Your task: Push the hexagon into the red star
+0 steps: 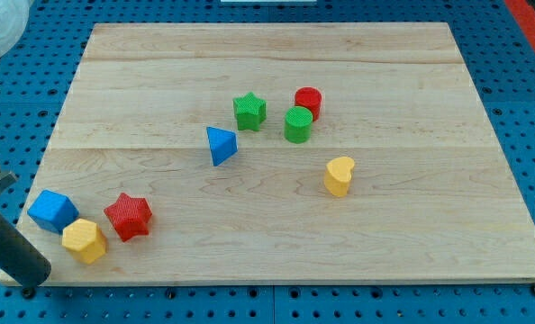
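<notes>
The yellow hexagon (85, 240) lies near the board's bottom-left corner. The red star (128, 216) sits just to its upper right, close to it or just touching. A blue cube (51, 210) rests against the hexagon's upper left. My dark rod comes in from the view's left edge, and my tip (33, 277) stands at the board's bottom-left corner. The tip is to the lower left of the hexagon, a short gap away from it.
A blue triangle (220, 145) lies mid-board. A green star (249, 111), a green cylinder (298, 124) and a red cylinder (308, 100) cluster above the centre. A yellow heart (339, 175) lies right of centre. The wooden board (430, 243) rests on blue pegboard.
</notes>
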Controlling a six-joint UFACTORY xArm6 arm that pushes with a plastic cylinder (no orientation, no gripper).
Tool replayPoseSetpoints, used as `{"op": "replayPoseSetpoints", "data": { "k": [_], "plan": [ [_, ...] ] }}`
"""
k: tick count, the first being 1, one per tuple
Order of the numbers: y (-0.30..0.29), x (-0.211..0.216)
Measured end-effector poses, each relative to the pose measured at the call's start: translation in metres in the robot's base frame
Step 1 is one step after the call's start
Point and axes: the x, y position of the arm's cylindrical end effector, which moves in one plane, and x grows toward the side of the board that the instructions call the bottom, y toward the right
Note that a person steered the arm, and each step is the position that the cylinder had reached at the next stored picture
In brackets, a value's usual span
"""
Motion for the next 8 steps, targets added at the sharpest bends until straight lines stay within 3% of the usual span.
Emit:
{"op": "replayPoseSetpoints", "data": {
  "k": [8],
  "plan": [
    [0.03, -0.021]
  ]
}}
